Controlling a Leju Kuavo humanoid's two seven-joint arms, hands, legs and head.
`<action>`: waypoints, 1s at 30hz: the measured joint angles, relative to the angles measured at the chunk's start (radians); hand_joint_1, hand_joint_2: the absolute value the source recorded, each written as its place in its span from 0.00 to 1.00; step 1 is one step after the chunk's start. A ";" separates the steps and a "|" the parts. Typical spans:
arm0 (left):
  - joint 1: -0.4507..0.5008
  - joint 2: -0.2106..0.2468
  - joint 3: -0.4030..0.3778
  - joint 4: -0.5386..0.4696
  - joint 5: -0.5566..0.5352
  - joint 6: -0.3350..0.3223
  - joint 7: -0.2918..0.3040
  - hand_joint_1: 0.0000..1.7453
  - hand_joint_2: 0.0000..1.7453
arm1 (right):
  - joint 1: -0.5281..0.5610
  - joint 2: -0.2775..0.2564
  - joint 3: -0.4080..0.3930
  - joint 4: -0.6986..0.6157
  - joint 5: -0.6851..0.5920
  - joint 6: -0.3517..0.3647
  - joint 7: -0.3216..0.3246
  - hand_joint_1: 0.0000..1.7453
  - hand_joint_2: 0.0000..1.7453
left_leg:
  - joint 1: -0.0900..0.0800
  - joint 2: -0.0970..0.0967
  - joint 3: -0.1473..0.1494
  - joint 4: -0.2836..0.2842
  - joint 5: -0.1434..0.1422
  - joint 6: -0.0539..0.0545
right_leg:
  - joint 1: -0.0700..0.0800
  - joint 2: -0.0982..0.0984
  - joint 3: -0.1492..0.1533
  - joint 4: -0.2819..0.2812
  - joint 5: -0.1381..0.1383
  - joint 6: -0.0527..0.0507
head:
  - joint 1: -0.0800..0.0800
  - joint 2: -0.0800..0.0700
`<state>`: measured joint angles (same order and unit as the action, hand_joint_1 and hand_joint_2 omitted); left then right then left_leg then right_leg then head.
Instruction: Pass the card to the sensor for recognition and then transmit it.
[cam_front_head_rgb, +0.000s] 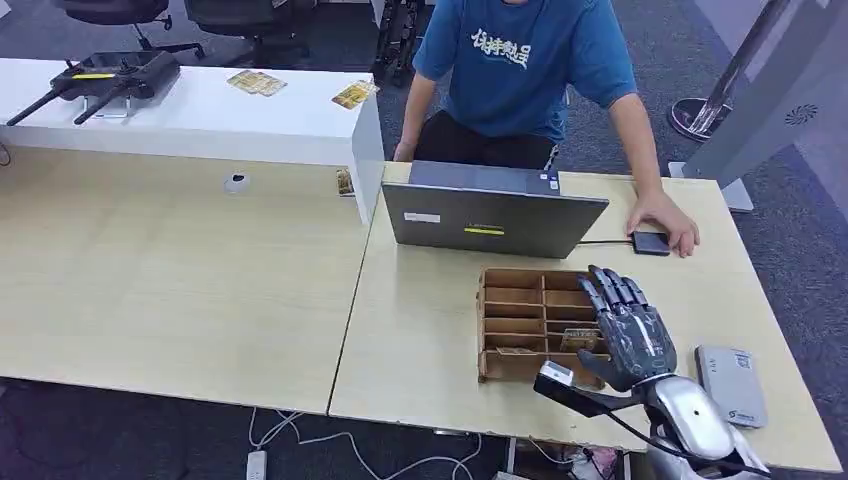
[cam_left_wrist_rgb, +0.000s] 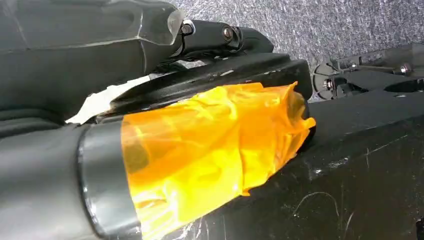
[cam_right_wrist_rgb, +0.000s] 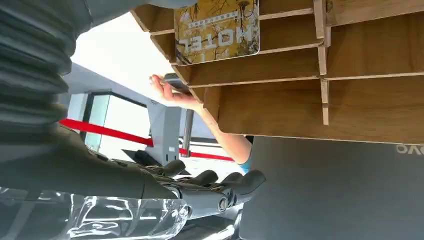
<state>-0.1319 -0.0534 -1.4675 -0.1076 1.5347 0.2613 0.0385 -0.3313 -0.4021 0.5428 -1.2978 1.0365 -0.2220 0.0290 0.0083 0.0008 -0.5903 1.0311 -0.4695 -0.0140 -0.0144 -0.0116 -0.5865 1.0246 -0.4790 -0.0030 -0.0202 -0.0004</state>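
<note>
At the tabletop's near edge the right hand hovers over the wooden card rack, fingers extended and spread, holding nothing. The hotel card stands in 1 of the rack's slots beside those fingers. The grey sensor lies by the near right corner. Further back, a person's hand rests near the laptop. I'd worry that a clumsy reach could snag a divider and drag the rack. Left hand: cannot tell.
</note>
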 joint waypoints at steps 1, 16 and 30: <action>0.000 0.000 0.000 0.000 0.000 0.000 0.000 0.00 0.00 | 0.000 0.000 0.001 0.000 -0.001 0.000 0.002 0.00 1.00 | 0.000 0.000 0.000 0.000 0.000 0.000 | 0.000 0.000 0.000 0.000 0.000 0.000 | 0.000 0.000; 0.002 0.000 0.000 0.000 0.024 0.001 -0.011 0.00 0.00 | 0.080 -0.124 0.005 -0.164 -0.032 0.027 0.014 0.00 1.00 | -0.001 0.000 0.000 0.000 0.000 0.000 | -0.001 0.000 0.000 0.000 0.000 0.000 | 0.000 0.000; 0.004 0.000 0.000 0.000 0.027 0.001 -0.018 0.00 0.00 | 0.148 -0.204 0.002 -0.322 -0.010 0.010 0.021 0.00 1.00 | -0.001 0.000 0.000 0.000 0.000 0.000 | -0.001 0.000 0.000 0.000 0.000 0.000 | 0.000 0.000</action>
<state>-0.1282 -0.0534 -1.4675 -0.1076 1.5614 0.2625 0.0206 -0.1834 -0.6066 0.5451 -1.6198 1.0262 -0.2117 0.0500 0.0077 0.0006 -0.5903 1.0312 -0.4699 -0.0136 -0.0151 -0.0119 -0.5867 1.0241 -0.4792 -0.0026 -0.0198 -0.0004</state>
